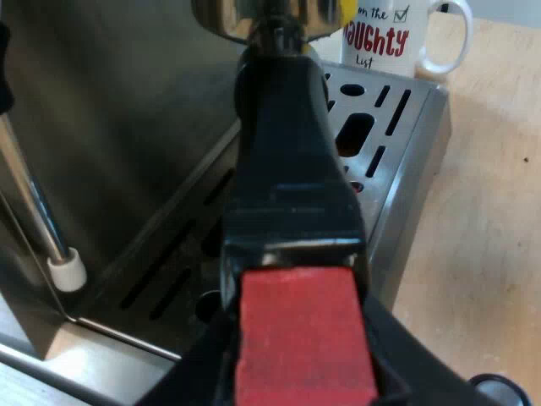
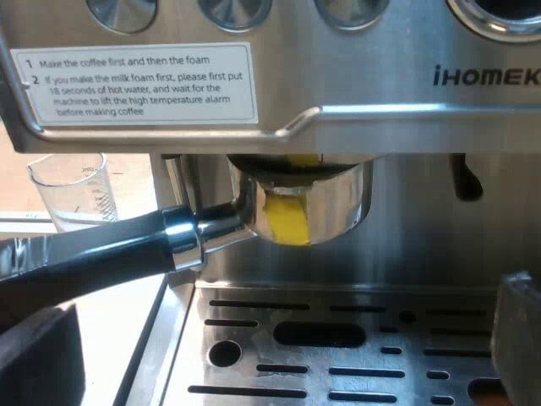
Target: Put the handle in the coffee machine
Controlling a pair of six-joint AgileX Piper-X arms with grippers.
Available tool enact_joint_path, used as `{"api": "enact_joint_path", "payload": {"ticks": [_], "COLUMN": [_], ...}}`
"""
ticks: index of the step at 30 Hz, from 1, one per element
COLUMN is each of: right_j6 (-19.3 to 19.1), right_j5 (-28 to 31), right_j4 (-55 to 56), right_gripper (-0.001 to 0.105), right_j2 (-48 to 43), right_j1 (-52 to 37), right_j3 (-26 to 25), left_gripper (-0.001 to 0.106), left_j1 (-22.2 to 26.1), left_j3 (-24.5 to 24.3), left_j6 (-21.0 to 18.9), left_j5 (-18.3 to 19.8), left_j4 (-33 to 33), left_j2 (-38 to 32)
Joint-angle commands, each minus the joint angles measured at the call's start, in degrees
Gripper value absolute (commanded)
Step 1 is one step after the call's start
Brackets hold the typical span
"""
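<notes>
1. Metal holder: its basket is seated up under the brew head of the espresso machine, and a yellow piece is seen at its front. The dark handle is angled off toward the measuring glass.
2. Left gripper: it is closed on the handle at the red end, with black fingers pressed to both sides.
3. Right gripper: it is held wide apart over the drip tray, with nothing between the fingers.
4. Steam wand: it is white-tipped and hangs beside the tray.
5. Mug: it is white with red lettering and stands just beyond the tray.
6. Instruction label: it is fixed to the machine's front.
7. Table: it is pale wood.
</notes>
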Motion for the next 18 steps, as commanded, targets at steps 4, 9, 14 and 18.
{"api": "enact_joint_path", "payload": {"ticks": [4,9,14,18], "right_j6": [-0.3,-0.3,-0.3,-0.3], "right_j5": [0.2,0.2,0.2,0.2], "right_j4": [0.1,0.1,0.1,0.1], "right_gripper": [0.102,0.102,0.102,0.102], "right_j2": [-0.2,-0.2,-0.2,-0.2], "right_j1": [-0.3,-0.3,-0.3,-0.3], "right_j3": [0.0,0.0,0.0,0.0], "left_gripper": [0.000,0.000,0.000,0.000], "left_j1": [-0.1,-0.1,-0.5,-0.5], "left_j3": [-0.9,-2.0,-2.3,-2.3], "left_j6": [0.2,-0.9,-1.3,-1.3], "left_j5": [4.4,5.8,6.5,7.8], "left_j4": [-4.4,-4.9,-6.4,-7.2], "left_j2": [-1.3,-1.3,-1.3,-1.3]}}
